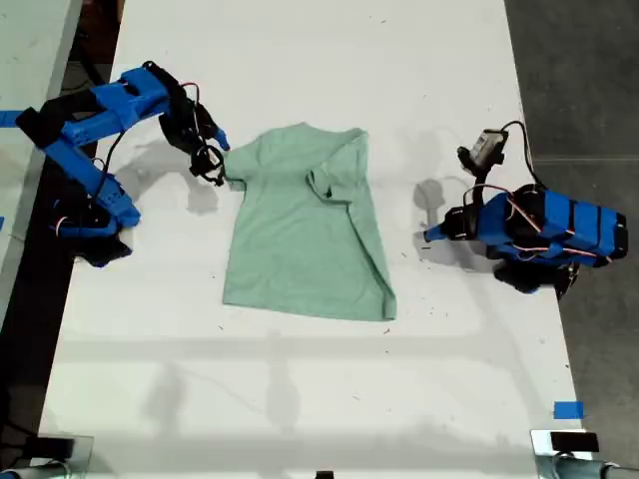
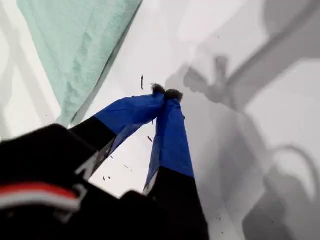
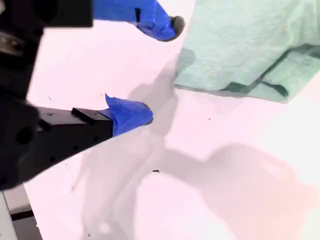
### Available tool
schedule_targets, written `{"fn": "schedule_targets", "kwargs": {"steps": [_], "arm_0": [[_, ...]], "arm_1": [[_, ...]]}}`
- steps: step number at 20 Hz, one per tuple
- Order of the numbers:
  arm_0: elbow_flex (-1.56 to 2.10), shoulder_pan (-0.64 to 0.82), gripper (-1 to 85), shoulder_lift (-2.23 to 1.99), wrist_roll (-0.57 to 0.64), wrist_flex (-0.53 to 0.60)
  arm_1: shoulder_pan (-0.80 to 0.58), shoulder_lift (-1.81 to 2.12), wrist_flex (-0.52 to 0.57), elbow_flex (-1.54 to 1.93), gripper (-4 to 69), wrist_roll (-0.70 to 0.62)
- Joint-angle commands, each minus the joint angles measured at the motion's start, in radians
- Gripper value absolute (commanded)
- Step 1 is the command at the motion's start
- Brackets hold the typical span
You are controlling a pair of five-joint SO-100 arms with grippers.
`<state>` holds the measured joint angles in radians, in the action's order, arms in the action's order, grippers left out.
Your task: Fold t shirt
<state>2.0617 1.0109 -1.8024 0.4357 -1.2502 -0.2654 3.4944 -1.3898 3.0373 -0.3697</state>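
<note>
The pale mint-green t shirt (image 1: 300, 230) lies flat on the white table (image 1: 319, 379), with the sleeve side toward the exterior view's right folded in over the body. My second gripper (image 1: 214, 160) is open just beside the shirt's sleeve on the exterior view's left. In the second wrist view the second gripper (image 3: 160, 69) holds nothing, and the t shirt (image 3: 250, 45) hem lies just past the fingertips. My first gripper (image 1: 429, 236) is shut and empty over bare table, off the shirt's edge on the exterior view's right. In the first wrist view the first gripper (image 2: 166, 92) has its tips together, with the t shirt (image 2: 75, 45) a short way beyond.
Dark floor (image 1: 579, 80) runs along the table's edge at the exterior view's right. A piece of blue tape (image 1: 567, 409) sits near the front corner on that side. Metal fittings (image 1: 564, 444) stand at the table's front corners. Another pale surface (image 1: 25, 60) lies at the exterior view's left.
</note>
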Motion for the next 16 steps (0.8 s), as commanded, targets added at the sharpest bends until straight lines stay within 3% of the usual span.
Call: {"fn": "schedule_targets", "kwargs": {"steps": [1,13,16], "arm_0": [[0.031,-0.083,22.1,-0.051,-0.048,0.034],[0.014,-0.141,20.8,0.167,-0.049,0.176],[-0.052,-0.137,-0.1,0.256,-0.035,0.126]], "arm_1": [[0.006,0.009,0.02,0.055,-0.2,-0.002],[0.006,0.009,0.02,0.055,-0.2,0.003],[0.006,0.009,0.02,0.055,-0.2,0.002]]}}
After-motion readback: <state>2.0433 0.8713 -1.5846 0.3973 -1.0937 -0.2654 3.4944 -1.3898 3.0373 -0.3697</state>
